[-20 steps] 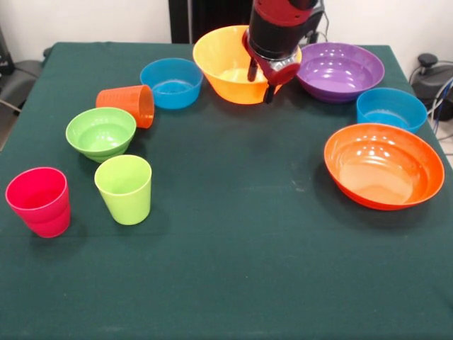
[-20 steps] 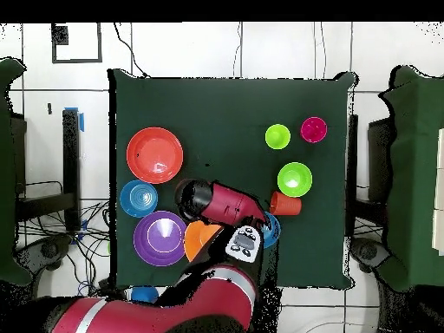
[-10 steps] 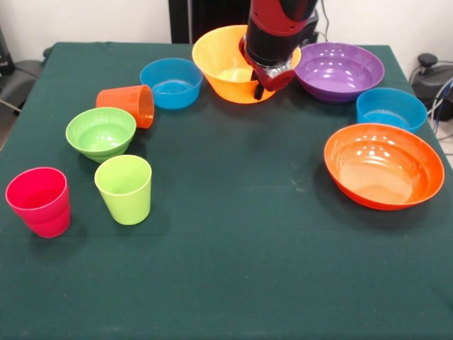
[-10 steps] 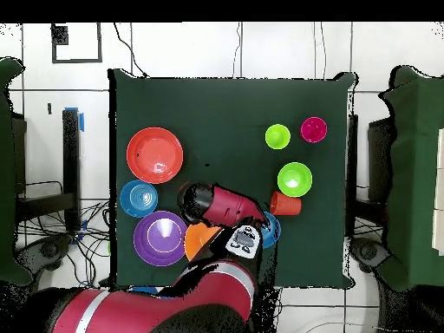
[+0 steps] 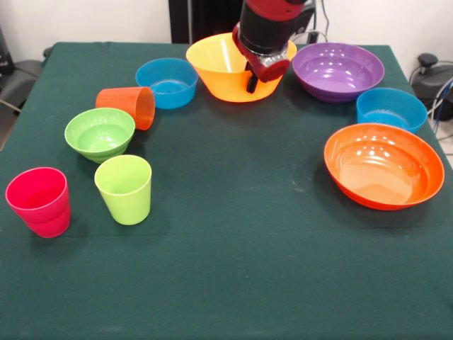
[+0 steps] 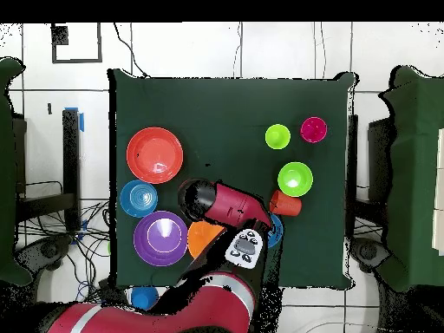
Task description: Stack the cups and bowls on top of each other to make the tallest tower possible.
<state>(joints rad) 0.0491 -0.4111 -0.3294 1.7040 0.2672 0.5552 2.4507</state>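
My gripper (image 5: 256, 79) sits at the front rim of the big yellow-orange bowl (image 5: 219, 67) at the table's far side, one finger (image 5: 251, 82) outside the wall, shut on the rim. From overhead the arm covers most of that bowl (image 6: 201, 238). A small blue bowl (image 5: 166, 81) touches its left side. The orange cup (image 5: 131, 105) lies on its side beside the small green bowl (image 5: 100, 132). The lime green cup (image 5: 124, 188) and pinkish red cup (image 5: 39, 200) stand upright at the near left. No pink bowl or tower shows.
The wide purple bowl (image 5: 338, 69) stands right of the yellow-orange bowl, then the second small blue bowl (image 5: 391, 108) and the wide red-orange bowl (image 5: 382, 165) along the right side. The dark green table (image 5: 233, 269) has open cloth in the middle and front.
The gripper closed on the yellow-orange bowl's rim and shifted slightly left. The bowl moved left with it and nudged the blue bowl left.
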